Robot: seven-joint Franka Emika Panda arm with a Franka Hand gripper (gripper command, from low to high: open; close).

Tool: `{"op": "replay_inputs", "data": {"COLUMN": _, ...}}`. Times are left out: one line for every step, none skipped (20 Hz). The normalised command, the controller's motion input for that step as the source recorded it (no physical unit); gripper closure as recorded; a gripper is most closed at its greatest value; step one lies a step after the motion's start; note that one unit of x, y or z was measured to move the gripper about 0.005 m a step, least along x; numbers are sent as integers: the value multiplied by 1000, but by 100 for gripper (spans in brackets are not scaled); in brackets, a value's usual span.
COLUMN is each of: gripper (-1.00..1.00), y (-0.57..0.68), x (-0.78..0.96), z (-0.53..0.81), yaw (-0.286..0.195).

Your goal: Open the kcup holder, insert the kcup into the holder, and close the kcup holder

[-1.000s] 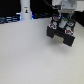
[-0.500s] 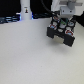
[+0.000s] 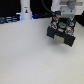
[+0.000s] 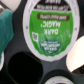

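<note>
The kcup holder (image 3: 61, 33) is a black boxy unit at the back of the white table, on the exterior view's right. My gripper (image 3: 64, 19) hangs right over its top; its fingers are too blurred to tell open from shut. The wrist view is filled by the kcup (image 4: 50, 29), its round green-patterned lid with a white rim facing the camera. It sits amid the holder's black top (image 4: 20, 47), beside an empty round slot (image 4: 22, 66). A teal fingertip shows at the left edge of the wrist view.
A slim white bottle-shaped post (image 3: 25, 10) stands at the back, toward the exterior view's left. My gripper's teal finger is next to the kcup. Dark clutter lines the table's (image 3: 30, 60) far edge.
</note>
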Motion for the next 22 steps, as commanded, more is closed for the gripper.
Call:
{"op": "replay_inputs", "data": {"gripper": -100, "y": -371, "x": 374, "z": 434, "yaw": 41}}
{"op": "replay_inputs", "data": {"gripper": -100, "y": -374, "x": 431, "z": 423, "yaw": 30}}
{"op": "replay_inputs", "data": {"gripper": -100, "y": -394, "x": 511, "z": 403, "yaw": 15}}
{"op": "replay_inputs", "data": {"gripper": -100, "y": -406, "x": 534, "z": 397, "yaw": 10}}
{"op": "replay_inputs", "data": {"gripper": -100, "y": -403, "x": 566, "z": 360, "yaw": 5}}
{"op": "replay_inputs", "data": {"gripper": -100, "y": -423, "x": 597, "z": 354, "yaw": 0}}
{"op": "replay_inputs", "data": {"gripper": -100, "y": -426, "x": 651, "z": 306, "yaw": 0}}
{"op": "replay_inputs", "data": {"gripper": -100, "y": -443, "x": 663, "z": 280, "yaw": 0}}
{"op": "replay_inputs", "data": {"gripper": -100, "y": -451, "x": 674, "z": 260, "yaw": 0}}
{"op": "replay_inputs", "data": {"gripper": -100, "y": -449, "x": 697, "z": 220, "yaw": 0}}
{"op": "replay_inputs", "data": {"gripper": -100, "y": -457, "x": 720, "z": 186, "yaw": 0}}
{"op": "replay_inputs", "data": {"gripper": -100, "y": -460, "x": 734, "z": 166, "yaw": 0}}
{"op": "replay_inputs", "data": {"gripper": -100, "y": -449, "x": 769, "z": 123, "yaw": 0}}
{"op": "replay_inputs", "data": {"gripper": -100, "y": -437, "x": 786, "z": 109, "yaw": 0}}
{"op": "replay_inputs", "data": {"gripper": -100, "y": -417, "x": 797, "z": 94, "yaw": 0}}
{"op": "replay_inputs", "data": {"gripper": -100, "y": -391, "x": 789, "z": 83, "yaw": 0}}
{"op": "replay_inputs", "data": {"gripper": -100, "y": -369, "x": 777, "z": 77, "yaw": 0}}
{"op": "replay_inputs", "data": {"gripper": -100, "y": -363, "x": 797, "z": 49, "yaw": 0}}
{"op": "replay_inputs", "data": {"gripper": -100, "y": -340, "x": 797, "z": 23, "yaw": 0}}
{"op": "replay_inputs", "data": {"gripper": -100, "y": -303, "x": 786, "z": 0, "yaw": 0}}
{"op": "replay_inputs", "data": {"gripper": -100, "y": -303, "x": 754, "z": 0, "yaw": 0}}
{"op": "replay_inputs", "data": {"gripper": -100, "y": -274, "x": 686, "z": 0, "yaw": 0}}
